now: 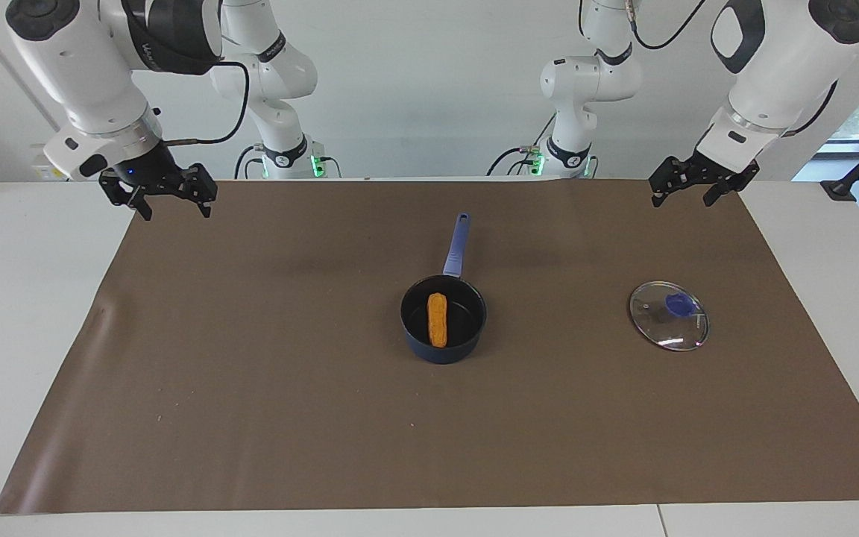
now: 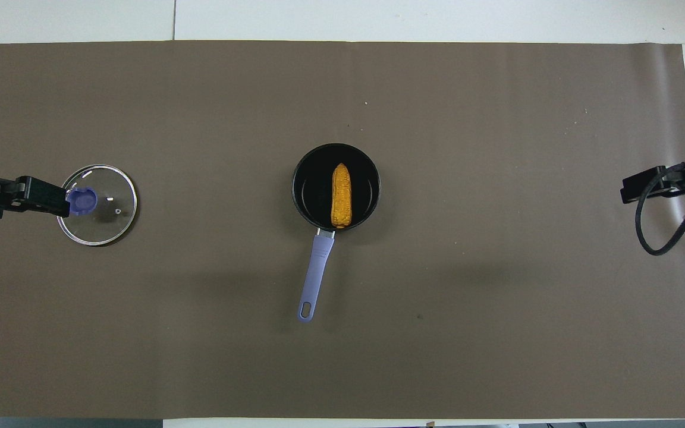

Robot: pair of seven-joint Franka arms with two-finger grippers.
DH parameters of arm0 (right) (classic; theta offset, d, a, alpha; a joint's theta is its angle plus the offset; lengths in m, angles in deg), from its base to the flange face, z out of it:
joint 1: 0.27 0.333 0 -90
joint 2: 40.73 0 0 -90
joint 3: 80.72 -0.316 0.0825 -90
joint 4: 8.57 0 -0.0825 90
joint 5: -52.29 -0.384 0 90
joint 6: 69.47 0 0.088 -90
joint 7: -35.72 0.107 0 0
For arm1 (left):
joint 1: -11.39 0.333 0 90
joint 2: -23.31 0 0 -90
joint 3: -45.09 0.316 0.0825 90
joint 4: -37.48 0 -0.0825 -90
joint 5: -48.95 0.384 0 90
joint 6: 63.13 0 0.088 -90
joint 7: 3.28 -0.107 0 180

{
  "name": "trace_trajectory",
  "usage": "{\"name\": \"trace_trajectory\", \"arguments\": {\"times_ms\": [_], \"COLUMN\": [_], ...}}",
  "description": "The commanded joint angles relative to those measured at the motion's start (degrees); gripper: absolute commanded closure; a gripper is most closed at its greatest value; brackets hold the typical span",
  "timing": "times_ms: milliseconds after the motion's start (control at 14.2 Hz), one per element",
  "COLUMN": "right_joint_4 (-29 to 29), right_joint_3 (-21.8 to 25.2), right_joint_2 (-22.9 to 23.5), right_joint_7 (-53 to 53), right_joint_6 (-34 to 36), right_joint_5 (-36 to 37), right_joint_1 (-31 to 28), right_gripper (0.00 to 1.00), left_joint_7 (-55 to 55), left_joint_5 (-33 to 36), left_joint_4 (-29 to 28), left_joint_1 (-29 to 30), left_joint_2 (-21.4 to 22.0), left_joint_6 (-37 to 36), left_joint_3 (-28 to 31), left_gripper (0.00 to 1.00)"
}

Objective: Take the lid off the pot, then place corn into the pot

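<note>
Both arms have glossy white rounded shells with black joint caps, black cables looping alongside, green lights at their bases, and black grippers with short fingers.

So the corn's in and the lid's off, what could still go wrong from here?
Little is left. The pot's handle points toward the robots, so an arm sweeping low could catch it and tip the corn out. The lid lies under the raised left gripper; descending there could knock it.
</note>
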Motion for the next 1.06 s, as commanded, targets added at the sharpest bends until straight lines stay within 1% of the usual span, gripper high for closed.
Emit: {"name": "trace_trajectory", "arguments": {"times_ms": [0,141,847,988], "right_joint_4": [-0.34,-0.25,-0.43,-0.25], "right_joint_3": [-0.39,-0.48,-0.3,-0.39], "right_joint_2": [-0.63,-0.63,-0.72,-0.63], "right_joint_7": [-0.07,-0.07,-0.16,-0.25], "right_joint_6": [0.69,0.6,1.03,-0.01], "right_joint_5": [0.35,0.35,0.35,0.09], "right_joint_1": [-0.59,-0.59,-1.2,-1.29], "right_gripper": [0.0,0.0,0.0,0.0], "left_joint_7": [0.8,0.01,0.62,0.71], "left_joint_5": [0.51,0.68,0.6,0.6], "left_joint_4": [-0.13,-1.1,-1.19,-1.01], "left_joint_1": [-0.43,-0.69,-0.6,-0.6], "left_joint_2": [0.19,0.63,0.72,0.63], "left_joint_6": [0.68,1.38,2.26,2.26], "left_joint_3": [0.5,0.33,0.41,0.41], "left_gripper": [0.0,0.0,0.0,0.0]}}
